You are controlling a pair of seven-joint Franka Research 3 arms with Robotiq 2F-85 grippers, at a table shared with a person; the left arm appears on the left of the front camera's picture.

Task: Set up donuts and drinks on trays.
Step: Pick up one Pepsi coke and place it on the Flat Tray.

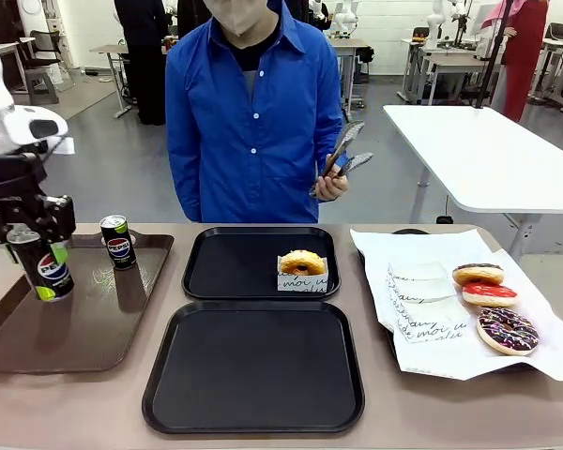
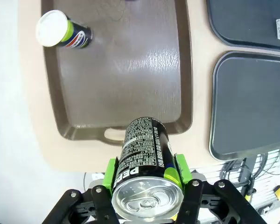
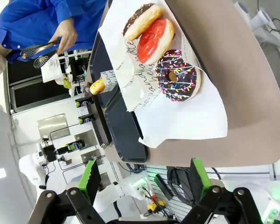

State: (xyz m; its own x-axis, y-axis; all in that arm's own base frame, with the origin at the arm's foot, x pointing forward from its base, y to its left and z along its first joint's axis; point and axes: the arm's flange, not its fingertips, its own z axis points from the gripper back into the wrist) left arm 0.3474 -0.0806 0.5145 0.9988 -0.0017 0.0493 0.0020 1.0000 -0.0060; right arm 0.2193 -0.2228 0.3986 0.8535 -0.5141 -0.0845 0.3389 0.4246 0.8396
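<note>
Front view: found the left gripper point(image 1: 39, 251) clamped on a Pepsi can point(image 1: 47, 274), slightly tilted, over the left part of the brown tray point(image 1: 84, 337); cannot tell whether touching it. Noted a second can point(image 1: 118, 241) upright at that tray's far end. Logged the far tray point(image 1: 225, 277), black, mid-table, carrying a plain donut point(image 1: 302, 262) in its paper sleeve near the right rim, and the near tray point(image 1: 253, 370) just in front of it. Marked white paper point(image 1: 432, 361) on the right with three donuts in a row: chocolate donut point(image 1: 478, 274) farthest, red donut point(image 1: 489, 294) between, sprinkled donut point(image 1: 508, 330) nearest. Saw a hand point(image 1: 333, 187) across the table holding tongs point(image 1: 349, 145). Left wrist view: confirmed the left gripper point(image 2: 147, 171) pressing green pads point(image 2: 111, 172) against both sides of the Pepsi can point(image 2: 142, 144), silver top toward the lens, above the brown tray point(image 2: 130, 84) at its handle edge; second can point(image 2: 65, 31) well apart at the opposite end. Right wrist view: found the right gripper point(image 3: 142, 182) with fingers wide apart, gripping nothing, off the table's edge, facing the white paper point(image 3: 186, 116) and the sprinkled donut point(image 3: 177, 74), red donut point(image 3: 155, 41) and chocolate donut point(image 3: 140, 21).
</note>
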